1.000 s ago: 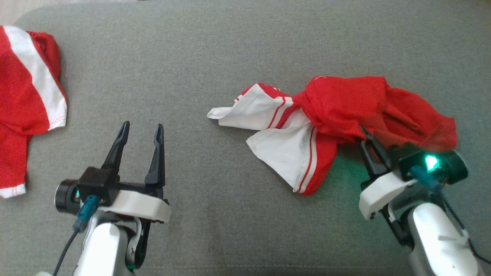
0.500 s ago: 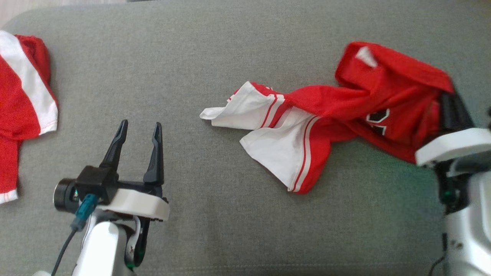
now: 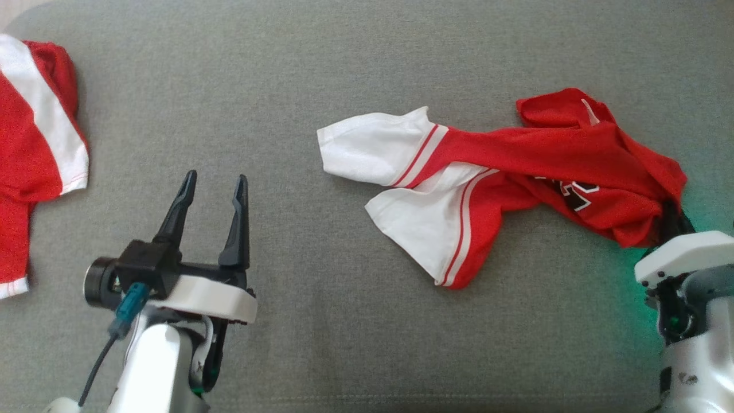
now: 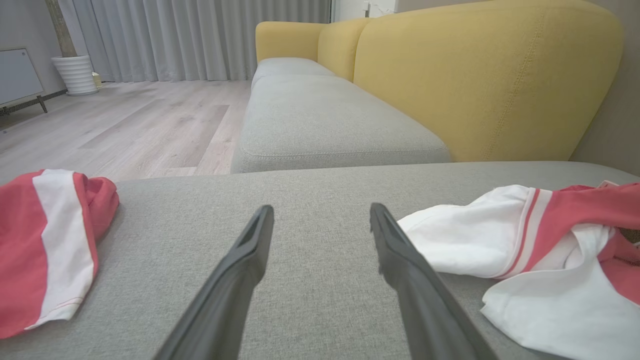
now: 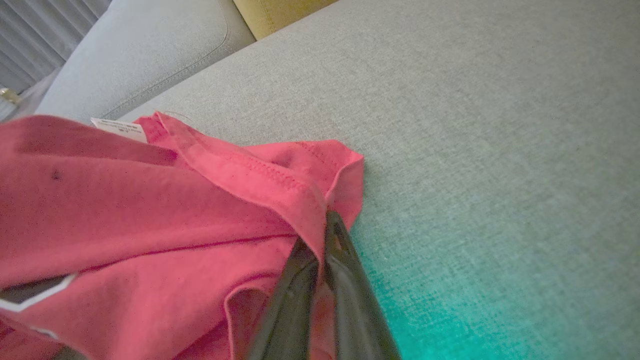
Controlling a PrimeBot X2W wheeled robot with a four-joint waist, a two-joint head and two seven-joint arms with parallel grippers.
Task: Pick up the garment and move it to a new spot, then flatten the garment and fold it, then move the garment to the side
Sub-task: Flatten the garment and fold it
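So here's where we're at: our right gripper (image 5: 325,225) is pinched tight on a red edge of the jersey (image 3: 516,166), way over at the right end of it. From the wrist view it looks like a stitched hem or the neck opening, and a little white label (image 5: 120,129) sits close by, so we're guessing neck end, but can't swear to it. Holding it by that one corner makes sense for dragging it to a new spot: the rest trails out in a long twisted strip across the grey sofa cushion (image 3: 344,69), white sleeves (image 3: 367,146) pointing towards the middle. The cloth mostly lies on the cushion, bunched up near the grip.

Our left gripper (image 3: 215,179) hovers over bare cushion with its fingers spread wide, nothing in it, well apart from the jersey. Probably parked there so it's free to grab the other end once flattening starts.

Count-wise: two grippers and two red-and-white garments. The one we're holding is right of centre; the second garment (image 3: 34,143) is heaped at the far left edge, nothing touching it. We see two white striped sleeves on ours. Flattening and folding haven't started yet, we reckon.
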